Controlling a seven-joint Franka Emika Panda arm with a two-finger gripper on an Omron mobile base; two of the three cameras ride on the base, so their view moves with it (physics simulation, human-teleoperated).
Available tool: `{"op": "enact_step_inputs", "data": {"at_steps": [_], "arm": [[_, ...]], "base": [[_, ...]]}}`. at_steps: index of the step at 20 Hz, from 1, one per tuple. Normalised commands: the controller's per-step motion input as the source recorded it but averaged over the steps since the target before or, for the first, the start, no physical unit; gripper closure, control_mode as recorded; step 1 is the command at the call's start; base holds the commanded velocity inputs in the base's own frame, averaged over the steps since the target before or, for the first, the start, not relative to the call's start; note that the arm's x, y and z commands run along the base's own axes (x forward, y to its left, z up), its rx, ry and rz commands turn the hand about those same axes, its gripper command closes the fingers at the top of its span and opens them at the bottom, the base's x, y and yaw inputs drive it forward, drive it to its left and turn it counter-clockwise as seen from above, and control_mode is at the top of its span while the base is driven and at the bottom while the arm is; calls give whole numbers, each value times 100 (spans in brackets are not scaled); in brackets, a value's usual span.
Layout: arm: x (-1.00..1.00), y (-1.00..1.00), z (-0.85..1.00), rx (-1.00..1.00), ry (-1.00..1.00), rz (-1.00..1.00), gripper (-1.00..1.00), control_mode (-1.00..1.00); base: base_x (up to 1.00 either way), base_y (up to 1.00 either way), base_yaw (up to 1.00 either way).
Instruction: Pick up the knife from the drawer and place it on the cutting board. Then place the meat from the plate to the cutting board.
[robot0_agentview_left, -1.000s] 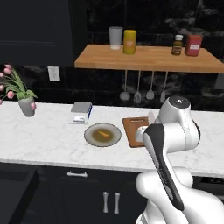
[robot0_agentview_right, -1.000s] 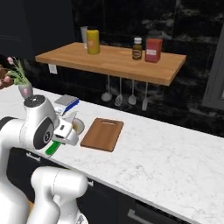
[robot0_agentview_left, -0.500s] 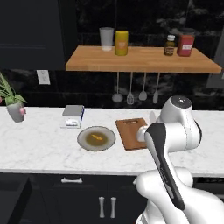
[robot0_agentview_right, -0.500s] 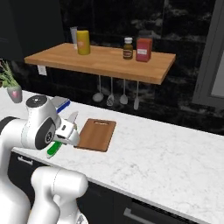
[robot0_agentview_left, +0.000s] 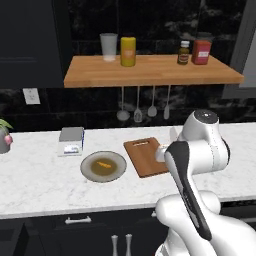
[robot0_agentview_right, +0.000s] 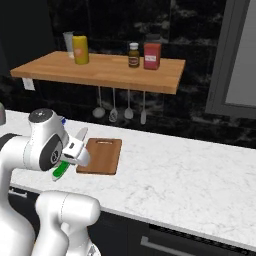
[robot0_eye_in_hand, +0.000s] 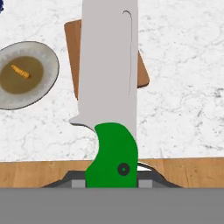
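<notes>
The gripper (robot0_eye_in_hand: 111, 183) is clamped on the green handle of the knife (robot0_eye_in_hand: 109, 87), whose pale blade points out over the cutting board (robot0_eye_in_hand: 142, 72) in the hand view. Beyond it, the meat (robot0_eye_in_hand: 20, 71) lies on the plate (robot0_eye_in_hand: 48, 83), just beside the board. Over the last second the base has turned to the right: the whole scene has slid across both base views, and the board (robot0_agentview_left: 146, 156) now sits closer before the arm. The drawer step looks done; lowering the knife onto the board seems next.
</notes>
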Motion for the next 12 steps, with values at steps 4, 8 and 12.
{"op": "enact_step_inputs", "data": {"at_steps": [4, 8, 12], "arm": [[0, 0, 0, 0, 0, 0, 100, 100], [37, 2, 0, 0, 0, 0, 100, -100], [44, 0, 0, 0, 0, -7, 100, -100]], "base": [[65, 12, -22], [10, 3, -1], [0, 0, 0]]}}
